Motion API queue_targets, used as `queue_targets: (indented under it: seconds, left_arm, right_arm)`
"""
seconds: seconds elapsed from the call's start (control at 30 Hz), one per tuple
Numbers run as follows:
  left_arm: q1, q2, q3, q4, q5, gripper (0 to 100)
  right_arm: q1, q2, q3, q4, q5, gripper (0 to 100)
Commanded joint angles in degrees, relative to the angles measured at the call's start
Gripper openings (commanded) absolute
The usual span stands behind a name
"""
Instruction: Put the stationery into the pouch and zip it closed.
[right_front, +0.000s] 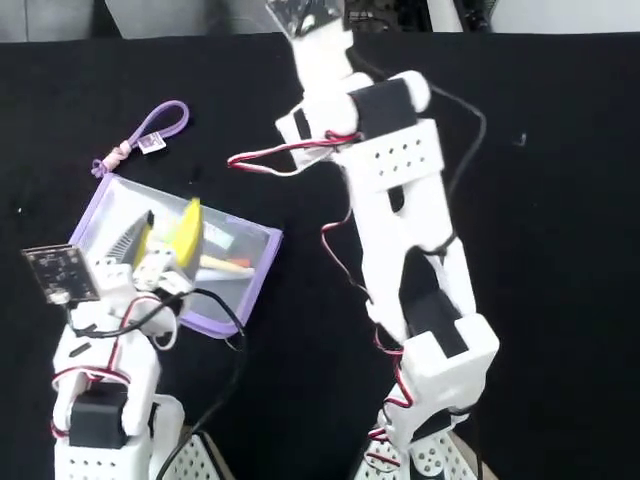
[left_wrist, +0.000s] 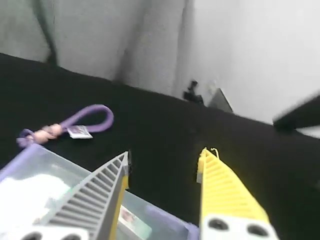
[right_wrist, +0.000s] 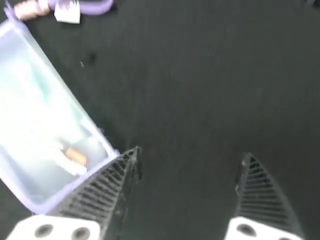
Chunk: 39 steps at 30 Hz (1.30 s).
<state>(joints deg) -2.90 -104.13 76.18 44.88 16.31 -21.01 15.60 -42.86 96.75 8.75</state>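
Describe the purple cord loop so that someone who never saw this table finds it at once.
On the black table, look for the clear pouch with purple edging. At its far corner lies a thin purple cord loop with a pink knot and white tag; unlike the stationery, it lies outside the pouch.

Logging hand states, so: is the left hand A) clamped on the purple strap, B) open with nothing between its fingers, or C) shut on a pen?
B: the left hand has its grey and yellow fingers spread apart over the pouch, nothing held between them.
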Motion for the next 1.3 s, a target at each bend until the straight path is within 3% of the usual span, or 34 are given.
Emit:
queue_targets:
  seconds: [0.0,0.23,0.5,0.8,1.0,1.27]
  left_arm:
    - [-9.98,0.09,-4.44,-2.37,2.2,22]
    - [-15.34,10.29,-8.48,-2.2,3.96,22]
    - [-27.65,39.74,-25.63,-2.29,3.87,22]
    - [-34.59,69.19,-36.0,-3.25,3.6,22]
    - [-36.35,89.93,-40.13,-13.01,-0.53,22]
    - [-36.26,111.21,-48.48,-17.14,-2.55,22]
  right_arm:
    - [-0.44,-3.38,7.87,-4.84,0.44,30.0]
    - [-0.44,-3.38,15.34,-7.38,0.26,30.0]
    - [-0.44,-3.38,21.05,-7.47,0.35,30.0]
    - [-0.44,-3.38,26.51,-12.22,0.35,30.0]
    - [-0.44,-3.38,26.51,-12.22,0.35,30.0]
    - [-0.44,-3.38,26.51,-12.22,0.35,30.0]
